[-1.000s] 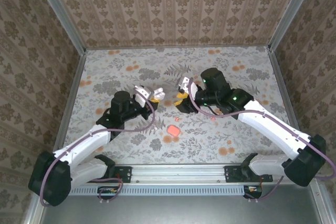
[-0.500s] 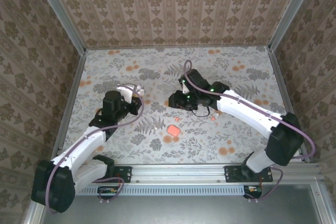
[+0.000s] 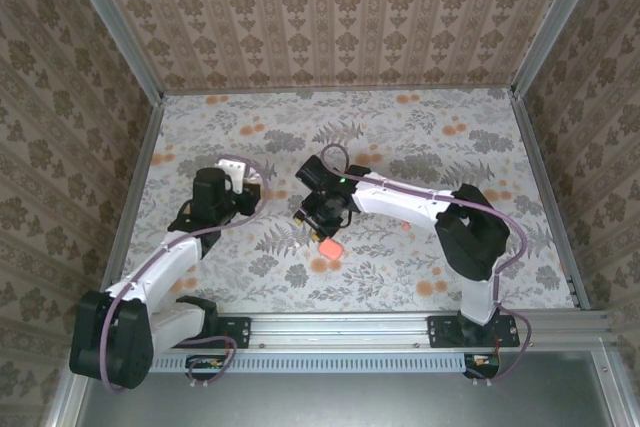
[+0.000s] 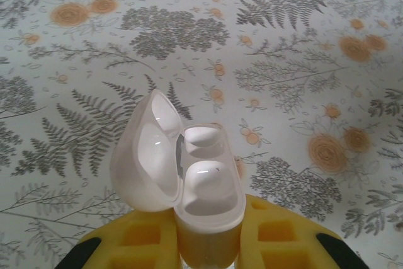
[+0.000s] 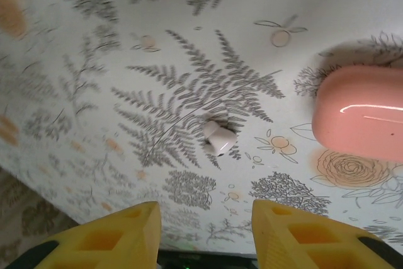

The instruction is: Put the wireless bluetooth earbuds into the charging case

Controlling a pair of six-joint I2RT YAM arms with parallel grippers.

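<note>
My left gripper (image 4: 211, 240) is shut on the white charging case (image 4: 208, 187), which stands upright with its lid swung open to the left. Two white rounded shapes fill its wells; I cannot tell whether they are earbuds. In the top view that gripper (image 3: 250, 187) sits left of centre. A small white earbud (image 5: 219, 138) lies on the fern pattern, ahead of my right gripper (image 5: 206, 222), whose yellow fingers are open and apart from it. In the top view the right gripper (image 3: 314, 209) hovers just above the pink case. A tiny pinkish-red earbud (image 3: 405, 226) lies further right.
A closed pink case (image 5: 362, 121) lies just right of the white earbud, and in the top view this pink case (image 3: 328, 246) is at mid-table. Patterned walls enclose the floral table (image 3: 450, 147) on three sides. A metal rail (image 3: 340, 327) runs along the near edge.
My right arm has swung left and toward the near side, ending over the white earbud by the pink case. My left gripper has drawn back to the left with the case.
</note>
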